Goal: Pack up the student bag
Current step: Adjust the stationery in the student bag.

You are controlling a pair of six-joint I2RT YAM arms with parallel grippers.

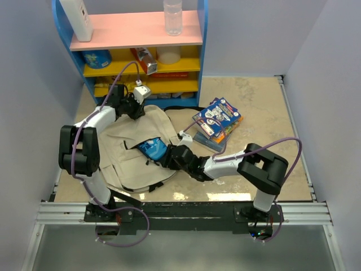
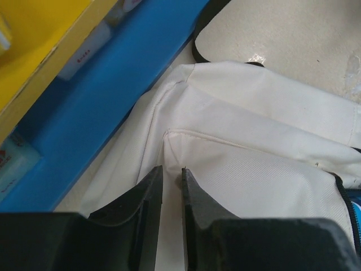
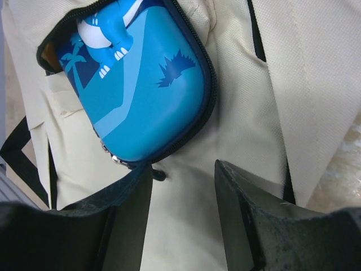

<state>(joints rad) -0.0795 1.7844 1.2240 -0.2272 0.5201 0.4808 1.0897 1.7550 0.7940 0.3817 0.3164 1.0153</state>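
Observation:
The student bag (image 1: 121, 152), a cream backpack with black straps, lies flat on the table in front of the shelf. A blue pencil case (image 1: 152, 148) with a dinosaur print sticks halfway out of its zipped opening. My left gripper (image 1: 137, 110) sits at the bag's far top edge. In the left wrist view its jaws (image 2: 172, 172) pinch a fold of the cream fabric (image 2: 254, 169). My right gripper (image 1: 168, 155) hovers over the bag's front, just near of the case. In the right wrist view it (image 3: 183, 169) stands open, with the pencil case (image 3: 141, 84) beyond its fingertips and only bag fabric (image 3: 237, 113) between them.
A blue, yellow and pink shelf unit (image 1: 141, 68) stands right behind the bag, its blue side (image 2: 113, 84) close to my left gripper. A stack of books (image 1: 217, 118) lies on the table right of the bag. A bottle (image 1: 173, 17) stands on the top shelf.

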